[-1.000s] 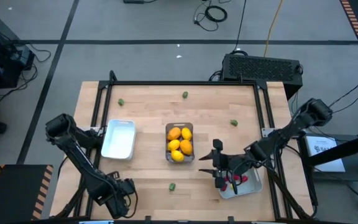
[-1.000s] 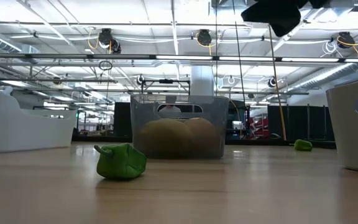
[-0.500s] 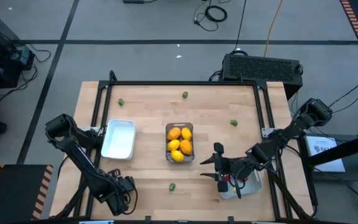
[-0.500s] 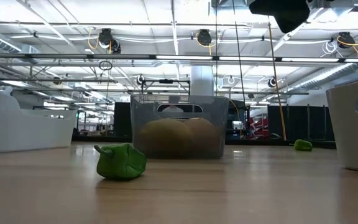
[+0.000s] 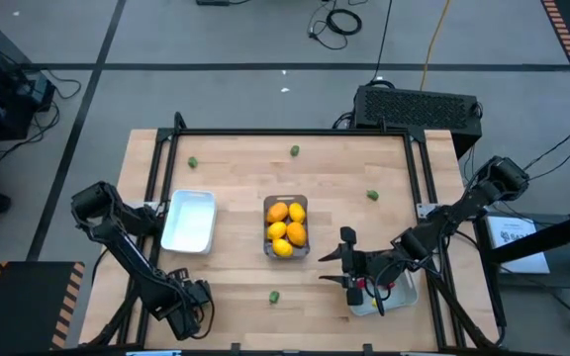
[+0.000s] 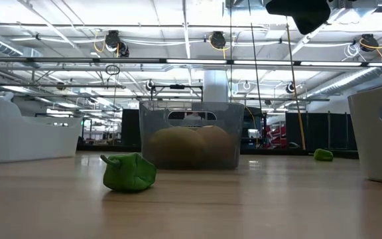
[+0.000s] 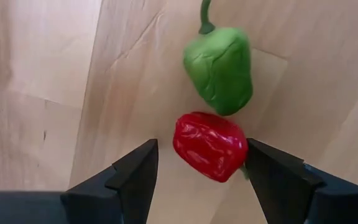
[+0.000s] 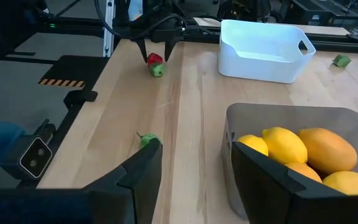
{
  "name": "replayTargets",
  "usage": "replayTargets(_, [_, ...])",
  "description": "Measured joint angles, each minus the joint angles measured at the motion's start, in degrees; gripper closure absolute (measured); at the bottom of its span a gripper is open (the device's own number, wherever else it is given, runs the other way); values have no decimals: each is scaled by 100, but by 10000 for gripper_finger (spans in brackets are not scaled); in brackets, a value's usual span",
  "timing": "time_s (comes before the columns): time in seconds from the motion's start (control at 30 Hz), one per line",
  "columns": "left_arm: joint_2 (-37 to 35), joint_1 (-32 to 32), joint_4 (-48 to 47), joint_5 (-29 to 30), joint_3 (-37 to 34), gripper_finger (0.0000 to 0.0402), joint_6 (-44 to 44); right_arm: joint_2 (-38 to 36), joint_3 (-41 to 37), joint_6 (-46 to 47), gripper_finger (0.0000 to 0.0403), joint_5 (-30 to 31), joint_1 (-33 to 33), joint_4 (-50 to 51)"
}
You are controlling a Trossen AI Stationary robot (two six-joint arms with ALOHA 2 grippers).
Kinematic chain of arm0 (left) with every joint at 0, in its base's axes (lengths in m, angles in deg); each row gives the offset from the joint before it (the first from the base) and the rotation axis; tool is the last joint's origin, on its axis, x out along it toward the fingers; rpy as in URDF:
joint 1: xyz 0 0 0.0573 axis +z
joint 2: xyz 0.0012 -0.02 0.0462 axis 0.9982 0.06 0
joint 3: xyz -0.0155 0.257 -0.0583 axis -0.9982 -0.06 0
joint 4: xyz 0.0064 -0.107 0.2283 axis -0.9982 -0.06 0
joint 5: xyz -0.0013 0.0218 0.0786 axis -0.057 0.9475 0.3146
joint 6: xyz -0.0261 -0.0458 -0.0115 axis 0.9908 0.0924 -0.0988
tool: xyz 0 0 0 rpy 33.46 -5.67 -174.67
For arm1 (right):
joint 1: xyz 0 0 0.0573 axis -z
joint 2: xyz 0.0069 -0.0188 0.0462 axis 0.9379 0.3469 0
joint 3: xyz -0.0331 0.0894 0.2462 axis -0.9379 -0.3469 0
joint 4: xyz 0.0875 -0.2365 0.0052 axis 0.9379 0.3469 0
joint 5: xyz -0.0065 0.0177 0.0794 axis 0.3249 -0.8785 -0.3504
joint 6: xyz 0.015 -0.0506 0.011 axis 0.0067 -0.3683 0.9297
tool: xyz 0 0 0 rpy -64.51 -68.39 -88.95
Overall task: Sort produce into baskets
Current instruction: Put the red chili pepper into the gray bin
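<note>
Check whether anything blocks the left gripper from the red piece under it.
Nothing visible does. The left gripper is open over the red piece, fingers flanking it; a green piece touches its far side.

Bright overhead ceiling lights, soft shadows; the left wrist close-up looks slightly blurred.

Table (image 5: 236,188) is pale wood with visible grain, kinda matt. Red piece (image 7: 210,146) beside it looks glossy, wet-shiny; the green piece (image 7: 219,68) touching it is duller, rubbery. White bin (image 8: 263,53) is smooth plastic, the clear bin (image 8: 278,124) next over smoky, see-through.
</note>
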Motion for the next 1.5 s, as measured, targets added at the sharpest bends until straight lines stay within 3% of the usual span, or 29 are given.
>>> replayTargets(0.47, [-2, -12, 287, 73, -145, 165, 190, 0, 0, -5, 220, 2, 4, 2])
replayTargets(0.83, [-11, -4, 338, -115, -85, 263, 299, 0, 0, 5, 220, 0, 4, 4])
replayTargets(1.1, [-640, 119, -326, -397, 294, 272, 302, 0, 2, 20, 220, -2, 4, 3])
replayTargets(1.2, [-956, 328, -235, 452, 467, 272, 255, 0, 2, 89, 220, -4, 4, 0])
replayTargets(1.3, [-1162, 581, 438, 2041, 531, 272, -324, -20, 2, 278, 220, -37, 0, 7])
replayTargets(1.4, [-1149, 824, 1670, 3405, 529, 273, -1749, -124, 3, 322, 220, -360, -7, 43])
replayTargets(1.5, [-854, 1207, 3255, 3692, 513, 273, -3495, -385, 4, 431, 220, -807, -8, 381])
